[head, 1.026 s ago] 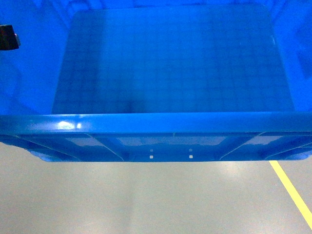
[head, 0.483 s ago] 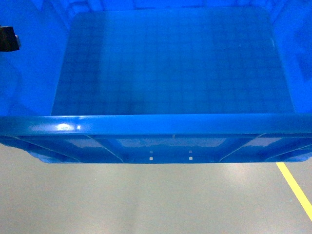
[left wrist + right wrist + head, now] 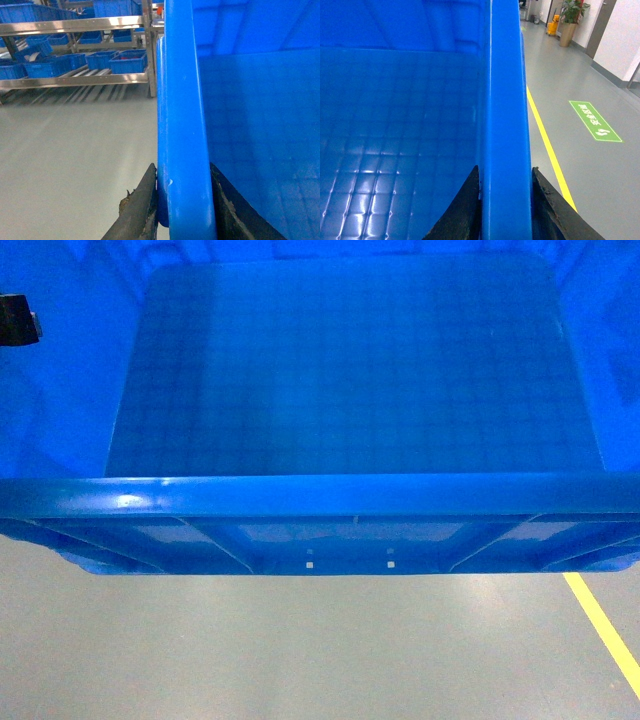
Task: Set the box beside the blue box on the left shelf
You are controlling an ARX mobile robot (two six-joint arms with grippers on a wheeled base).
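Observation:
The box, a large bright-blue crate with a grid floor and a thick rim, fills the head view and hangs above the grey floor. In the left wrist view my left gripper is shut on the box's left rim, one dark finger outside and one inside. In the right wrist view my right gripper is shut on the right rim in the same way. A dark part of the left arm shows at the box's left wall. The left shelf and the blue boxes on it are in view across the floor.
The left shelf, a metal-framed rack holding several smaller blue bins, stands across the floor to the left. To the right, a yellow floor line runs along the box, with a green floor sign and a potted plant beyond.
The yellow line has shifted slightly against the box, so the floor has slid a little beneath it. The box stays in the same place in view, and the visible part of the left arm has not moved.

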